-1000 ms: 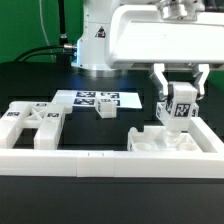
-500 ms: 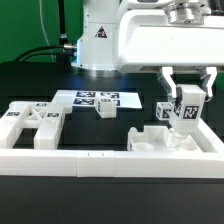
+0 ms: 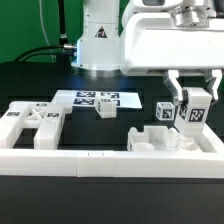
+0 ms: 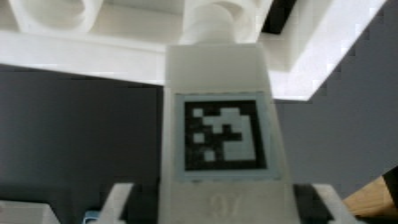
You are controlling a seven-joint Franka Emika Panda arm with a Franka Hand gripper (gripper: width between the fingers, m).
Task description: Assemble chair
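Observation:
My gripper point(image 3: 193, 100) is shut on a white chair leg point(image 3: 192, 113) with a black-and-white tag, held upright above the table at the exterior view's right. In the wrist view the leg point(image 4: 222, 120) fills the middle, clamped between my two fingers point(image 4: 125, 203). A white flat seat piece with round holes point(image 3: 163, 142) lies below and left of the held leg, by the rail. A small tagged cube stands just behind it. A notched white frame piece point(image 3: 32, 122) lies at the left. A small white block point(image 3: 105, 112) sits near the middle.
The marker board point(image 3: 97, 99) lies flat at the back centre. A long low white border rail point(image 3: 110, 160) runs along the front. The robot base point(image 3: 98, 40) stands behind the board.
My gripper has carried the leg toward the exterior view's right, slightly lower. The other parts have not moved.

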